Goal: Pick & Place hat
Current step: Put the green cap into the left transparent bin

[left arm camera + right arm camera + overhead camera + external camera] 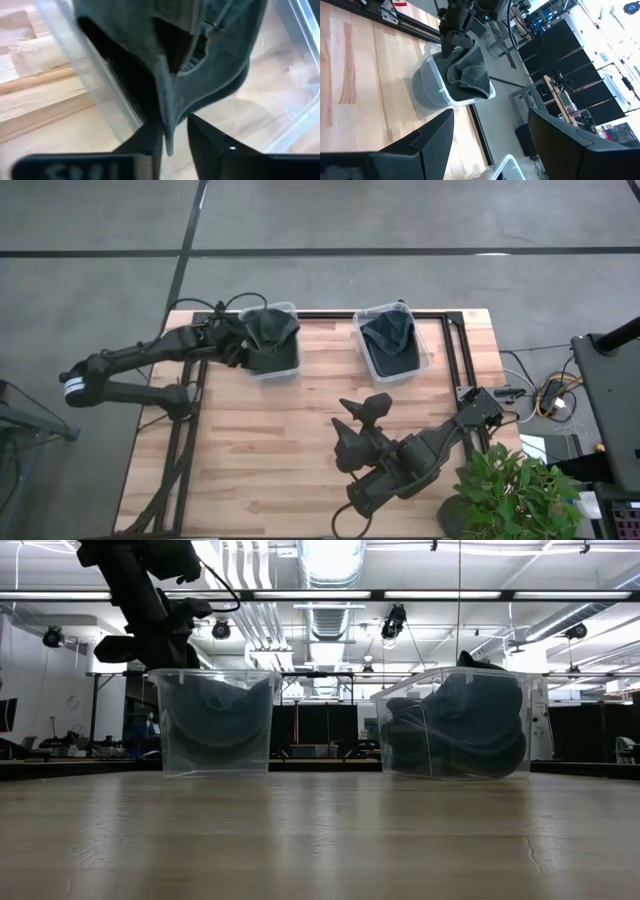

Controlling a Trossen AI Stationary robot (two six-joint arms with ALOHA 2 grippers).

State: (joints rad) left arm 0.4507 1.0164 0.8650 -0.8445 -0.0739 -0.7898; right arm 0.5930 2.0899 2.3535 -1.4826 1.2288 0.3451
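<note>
A dark grey-green hat point(200, 50) hangs over the clear left bin point(283, 370) at the table's far side. My left gripper point(172, 125) is opening around it and reaches in from the table's left point(240, 345). In the right wrist view the hat point(467, 70) droops into that bin point(427, 85), partly across its rim. The clear right bin point(430, 350) holds more dark hats point(390, 340). My right gripper point(355, 420) waits open over the table's near right part, touching nothing. My left gripper has an edge of the hat point(167, 120) loose between its two fingers point(205, 137). It comes in from the table's left, above the bin. The hat hangs slack beyond the fingers, its body down inside the left bin point(215, 720).
Both bins stand side by side along the far edge on the wooden table point(270, 450). A black frame rail point(455, 350) runs along the far and right sides. A potted plant point(510, 490) sits at the near right corner. Bare wood lies between the bins and the near edge.
</note>
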